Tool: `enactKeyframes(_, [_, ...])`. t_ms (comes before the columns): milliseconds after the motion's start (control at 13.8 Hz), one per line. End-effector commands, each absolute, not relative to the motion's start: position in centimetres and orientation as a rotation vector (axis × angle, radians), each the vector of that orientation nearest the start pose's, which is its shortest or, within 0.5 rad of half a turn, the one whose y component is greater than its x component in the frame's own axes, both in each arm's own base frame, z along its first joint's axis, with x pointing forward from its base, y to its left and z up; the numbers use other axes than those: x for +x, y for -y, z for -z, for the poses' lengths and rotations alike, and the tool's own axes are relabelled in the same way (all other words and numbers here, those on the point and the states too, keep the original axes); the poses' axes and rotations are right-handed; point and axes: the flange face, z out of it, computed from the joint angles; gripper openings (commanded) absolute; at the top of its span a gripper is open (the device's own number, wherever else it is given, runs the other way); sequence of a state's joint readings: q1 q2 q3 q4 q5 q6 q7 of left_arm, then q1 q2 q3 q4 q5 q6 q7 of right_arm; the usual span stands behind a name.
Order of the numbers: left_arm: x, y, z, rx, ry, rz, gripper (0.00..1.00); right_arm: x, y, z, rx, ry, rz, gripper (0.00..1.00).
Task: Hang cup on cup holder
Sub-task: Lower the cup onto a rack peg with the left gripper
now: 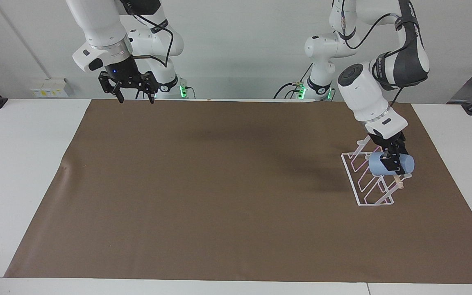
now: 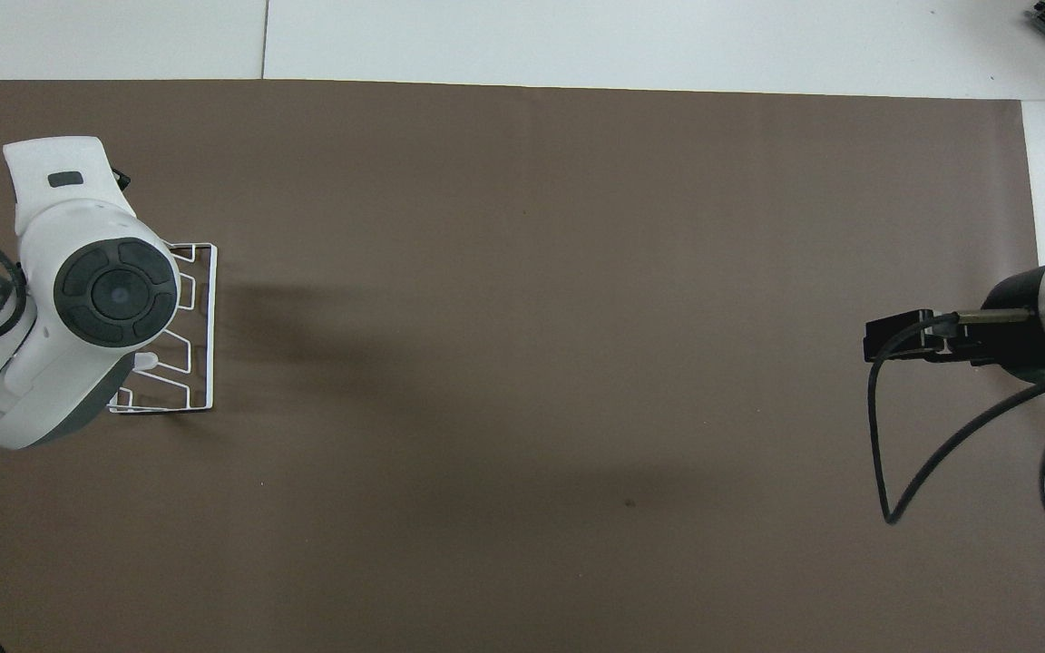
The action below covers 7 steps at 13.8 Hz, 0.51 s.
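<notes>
Toward the left arm's end of the brown-covered surface [image 1: 219, 196], at about three o'clock in the facing view, the left tool [image 1: 389, 160] is clamped on a small light blue handleless plastic tumbler [image 1: 391, 164] lying sideways over the white wire cup holder [image 1: 369, 180] with its wooden dowel. Letting go before a looped prong sits inside the mouth would likely drop the tumbler through the wires; pressing sideways could tip the light rack. At eleven o'clock the right tool [image 1: 134, 97] waits spread wide, holding nothing.

Overhead, at nine o'clock, the left arm's bulky white wrist [image 2: 92, 281] hides tumbler and fingers, leaving only the rack's base showing. Nothing else crowds the rack.
</notes>
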<state>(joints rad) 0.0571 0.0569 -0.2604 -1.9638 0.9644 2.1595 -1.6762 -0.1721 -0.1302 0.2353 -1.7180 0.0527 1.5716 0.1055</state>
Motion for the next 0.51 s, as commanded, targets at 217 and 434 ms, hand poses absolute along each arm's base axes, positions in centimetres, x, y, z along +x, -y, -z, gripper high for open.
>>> enactKeyframes(217, [59.3, 8.3, -49.1, -2.255, 1.230, 1.070, 0.00, 51.6, -2.4, -61.9, -3.106, 0.025, 0.030, 1.00])
enactKeyframes(434, [59.5, 7.9, -48.5, -2.269, 1.215, 1.081, 0.00, 51.6, -2.3, -61.9, -3.106, 0.023, 0.030, 1.00])
